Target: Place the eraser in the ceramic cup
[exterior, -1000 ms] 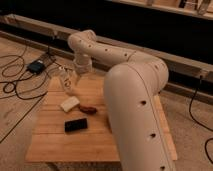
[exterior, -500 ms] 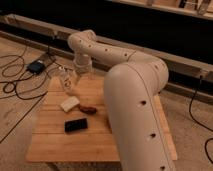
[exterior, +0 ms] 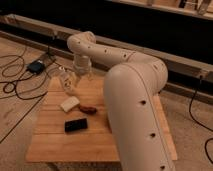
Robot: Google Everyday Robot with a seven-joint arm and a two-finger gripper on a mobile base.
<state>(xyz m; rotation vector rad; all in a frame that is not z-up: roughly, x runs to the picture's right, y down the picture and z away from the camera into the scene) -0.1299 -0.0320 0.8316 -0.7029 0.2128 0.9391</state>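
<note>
The eraser (exterior: pixel 75 125), a small flat black block, lies on the wooden table (exterior: pixel 60 145) at its front left. My gripper (exterior: pixel 77 84) hangs from the cream arm (exterior: pixel 135 100) over the table's back left corner, well behind the eraser and apart from it. The ceramic cup does not show; the big arm covers the right part of the table.
A cream-white block (exterior: pixel 70 103) and a small reddish-brown item (exterior: pixel 88 108) lie between the gripper and the eraser. A clear slim bottle (exterior: pixel 64 78) stands just left of the gripper. Cables and a dark box (exterior: pixel 36 66) lie on the floor at the left.
</note>
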